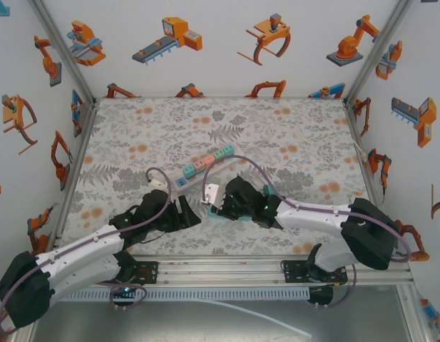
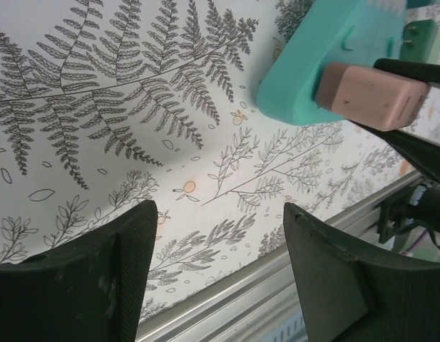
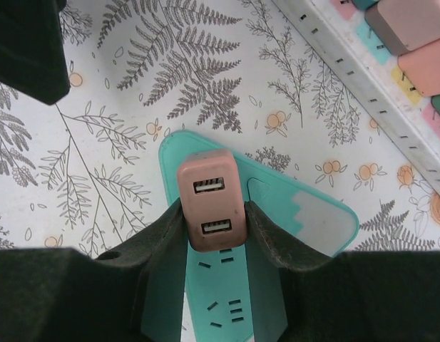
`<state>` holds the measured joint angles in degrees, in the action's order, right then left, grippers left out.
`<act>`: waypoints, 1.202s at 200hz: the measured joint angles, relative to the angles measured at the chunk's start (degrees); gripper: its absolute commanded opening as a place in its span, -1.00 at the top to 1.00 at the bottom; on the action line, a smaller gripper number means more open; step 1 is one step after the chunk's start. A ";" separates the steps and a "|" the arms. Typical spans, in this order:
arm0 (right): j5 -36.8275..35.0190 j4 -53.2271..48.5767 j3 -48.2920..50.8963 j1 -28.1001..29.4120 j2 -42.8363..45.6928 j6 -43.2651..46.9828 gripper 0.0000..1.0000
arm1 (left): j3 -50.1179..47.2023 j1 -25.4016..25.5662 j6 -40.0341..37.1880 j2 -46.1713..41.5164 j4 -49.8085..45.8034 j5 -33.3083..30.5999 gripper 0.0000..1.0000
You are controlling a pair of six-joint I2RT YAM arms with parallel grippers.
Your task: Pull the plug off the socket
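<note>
Lying near teal socket point(image 3: 173, 160) with pink plug point(image 3: 211, 203): white power strip point(image 3: 369, 100).

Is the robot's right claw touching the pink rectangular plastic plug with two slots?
Touching. The right wrist view shows the right gripper with black fingers pressed against both sides of the pink rectangular plastic plug, no gap.

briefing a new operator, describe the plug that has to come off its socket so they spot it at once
On the floral table, look near the front middle, where the right gripper is shut on a small block. That block is the plug: dusty pink with two USB ports, held above a teal socket. The other pastel plugs line a long white power strip farther back.
</note>
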<state>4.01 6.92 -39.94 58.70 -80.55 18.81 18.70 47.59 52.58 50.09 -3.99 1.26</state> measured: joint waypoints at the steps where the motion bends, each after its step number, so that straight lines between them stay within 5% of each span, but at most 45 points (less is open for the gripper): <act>1: 0.00 0.02 -0.04 0.00 -0.04 -0.07 0.87 | 0.00 0.00 0.02 0.11 0.11 0.02 -0.35; 67: 1.05 0.42 -1.29 0.00 -0.87 -2.38 0.87 | 2.29 0.50 1.40 17.81 14.71 -0.70 -0.23; 152: 2.99 0.59 -1.31 -0.39 -1.44 -4.13 0.96 | 2.16 0.87 2.78 21.05 18.51 -1.88 -0.04; 240: 4.63 0.85 -5.86 0.44 -0.81 -6.84 1.00 | 0.44 1.49 9.33 23.04 23.93 -4.72 -0.09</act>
<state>8.64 7.77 -45.80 59.13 -81.36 11.97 19.14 49.08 61.91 73.12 19.94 -3.46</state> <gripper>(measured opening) 0.340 0.521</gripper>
